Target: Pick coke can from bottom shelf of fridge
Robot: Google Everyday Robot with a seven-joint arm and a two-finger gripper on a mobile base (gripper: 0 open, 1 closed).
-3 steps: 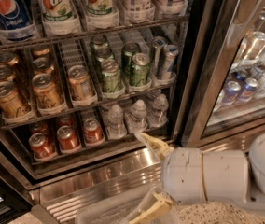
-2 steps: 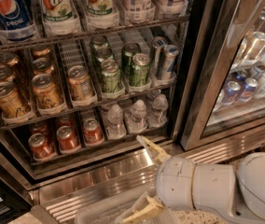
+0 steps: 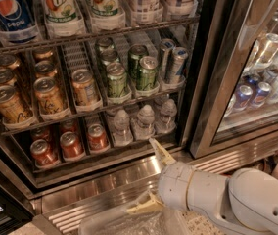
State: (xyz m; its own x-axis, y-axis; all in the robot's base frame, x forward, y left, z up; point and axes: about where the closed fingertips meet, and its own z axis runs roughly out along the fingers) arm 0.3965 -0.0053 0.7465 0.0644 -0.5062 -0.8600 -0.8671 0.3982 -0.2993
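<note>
The fridge (image 3: 212, 82) stands open with dark wire racks of drinks. On the bottom shelf (image 3: 104, 153) stand several red coke cans (image 3: 71, 145) at the left and small clear water bottles (image 3: 144, 121) at the right. My gripper (image 3: 151, 177) is in front of the fridge's steel base, below and right of the red cans and apart from them. Its two cream fingers (image 3: 159, 152) are spread wide, one pointing up toward the shelf, one low. It holds nothing.
Gold cans (image 3: 46, 94) and green cans (image 3: 124, 77) fill the rack above. Large bottles (image 3: 56, 4) stand on the top rack. A glass door (image 3: 261, 58) at the right shows more drinks. A clear plastic thing (image 3: 129, 222) lies below the gripper.
The gripper and arm have moved a little to the left, closer under the bottom shelf. The fingers stay spread. The cans have not moved.
</note>
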